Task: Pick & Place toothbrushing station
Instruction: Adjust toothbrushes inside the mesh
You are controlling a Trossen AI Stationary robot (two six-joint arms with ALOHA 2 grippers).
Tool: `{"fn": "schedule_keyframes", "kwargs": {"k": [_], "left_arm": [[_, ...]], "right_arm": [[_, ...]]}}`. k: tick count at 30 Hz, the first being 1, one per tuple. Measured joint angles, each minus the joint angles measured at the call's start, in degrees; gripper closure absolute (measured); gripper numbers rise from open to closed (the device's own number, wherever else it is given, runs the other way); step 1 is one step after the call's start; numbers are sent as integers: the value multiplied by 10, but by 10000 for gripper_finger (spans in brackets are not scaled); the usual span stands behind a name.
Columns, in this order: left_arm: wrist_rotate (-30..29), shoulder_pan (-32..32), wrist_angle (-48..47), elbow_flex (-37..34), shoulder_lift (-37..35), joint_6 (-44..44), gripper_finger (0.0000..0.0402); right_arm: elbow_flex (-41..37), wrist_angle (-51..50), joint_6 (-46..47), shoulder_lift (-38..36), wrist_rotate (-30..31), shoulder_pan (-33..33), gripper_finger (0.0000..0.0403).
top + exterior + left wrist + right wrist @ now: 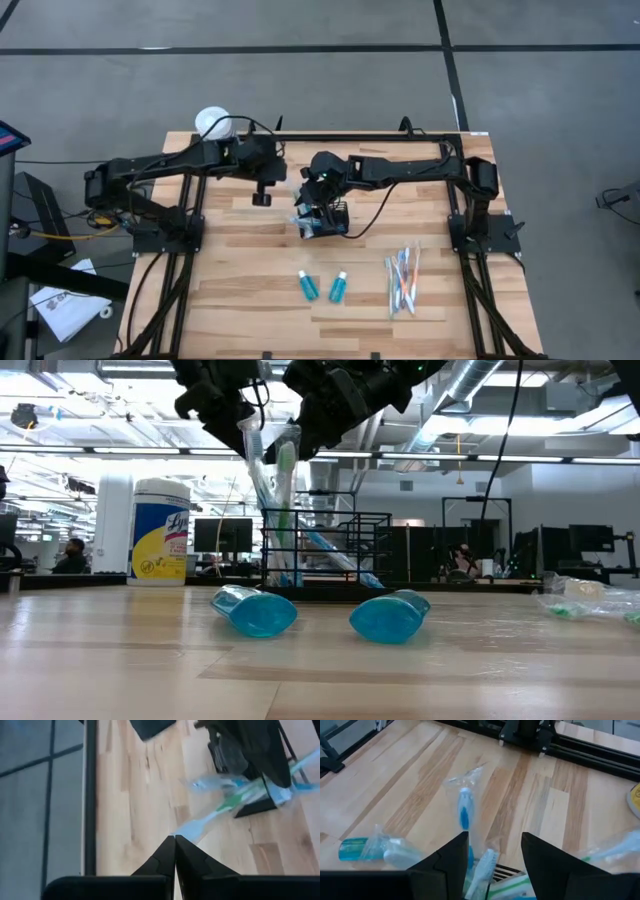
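1. Right wrist view alone shows my right gripper (492, 851) with jaws partly open, hovering over the basket (328, 218) mid-table.
2. Left wrist view shows my left gripper (175, 851) pinched shut, empty, beside it.
3. Low view shows wrapped toothbrushes (268, 480) standing nearly upright inside the basket, heads up.
4. Two teal tubes (322, 287) and spare brushes (402, 280) lie nearer the front edge.

White-lidded canister (161, 530), yellow label: brand script is reading "Lys…", partly cut off; smaller print is staying illegible.
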Motion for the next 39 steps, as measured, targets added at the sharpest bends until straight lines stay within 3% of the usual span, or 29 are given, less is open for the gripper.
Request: {"fn": "schedule_keyframes", "kwargs": {"k": [17, 23, 39], "left_arm": [[-4, 1, -39, 52, 20, 59, 401], [-29, 19, -42, 81, 20, 76, 401], [-4, 21, -76, 98, 19, 86, 401]], "right_arm": [[1, 0, 0, 0, 0, 0, 230], [1, -3, 0, 0, 0, 1, 231], [1, -5, -4, 0, 0, 4, 232]]}}
